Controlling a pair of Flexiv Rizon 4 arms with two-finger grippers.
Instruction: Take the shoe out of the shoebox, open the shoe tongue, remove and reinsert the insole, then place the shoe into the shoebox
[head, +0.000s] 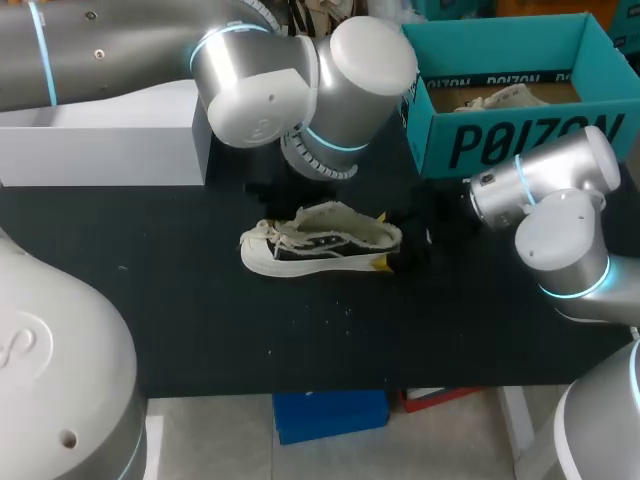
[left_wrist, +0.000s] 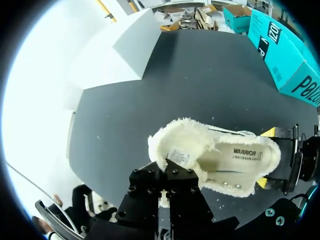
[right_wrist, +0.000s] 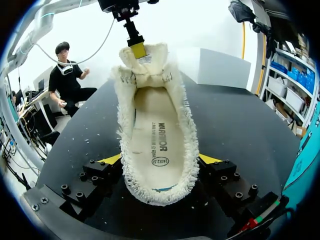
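Observation:
A cream low sneaker (head: 320, 240) with fleecy lining lies on the black table, sole down, toe to the left. Its insole (right_wrist: 157, 140) lies flat inside. My right gripper (right_wrist: 160, 160) straddles the heel, its yellow-tipped fingers (right_wrist: 210, 159) pressing on the shoe from both sides. In the left wrist view, my left gripper (left_wrist: 167, 167) is shut on the tongue (left_wrist: 180, 155) and holds it up away from the opening. The teal shoebox (head: 520, 140) stands at the back right, open.
A second shoe (head: 500, 98) lies inside the shoebox. A white box (head: 100, 145) stands at the back left. My left arm's big joints hang over the table's back middle. In front of the sneaker the black tabletop (head: 300, 330) is bare.

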